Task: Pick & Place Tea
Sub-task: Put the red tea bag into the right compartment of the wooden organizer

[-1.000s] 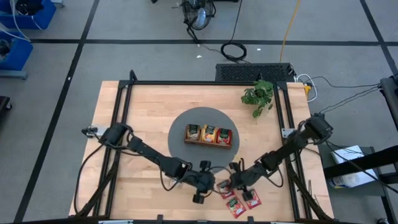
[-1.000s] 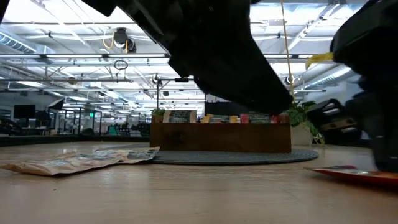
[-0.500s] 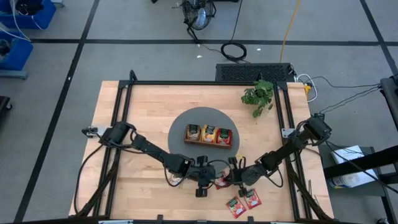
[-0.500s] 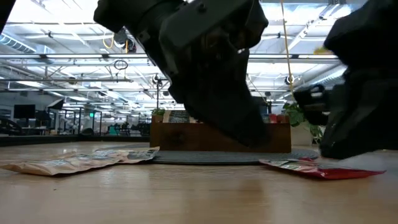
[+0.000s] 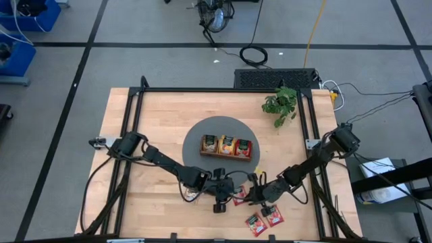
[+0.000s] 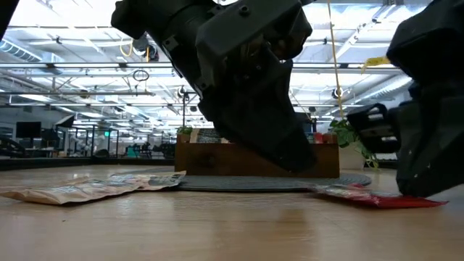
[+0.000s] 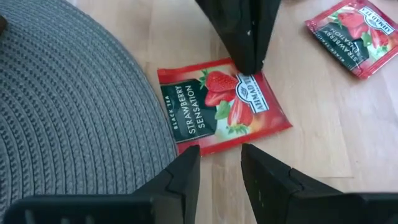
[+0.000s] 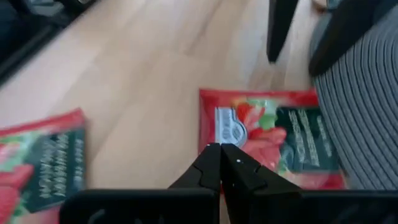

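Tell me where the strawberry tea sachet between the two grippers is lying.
The red strawberry sachet lies flat on the wood beside the grey round mat, at the table's front, between the left gripper and shut right gripper.

Open industrial hall, ceiling trusses (image 6: 87, 69)

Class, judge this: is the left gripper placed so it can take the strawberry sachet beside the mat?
Probably yes. The left gripper stands open at the strawberry sachet's near edge, nothing between. The shut right gripper presses the far edge, which may hinder lifting.
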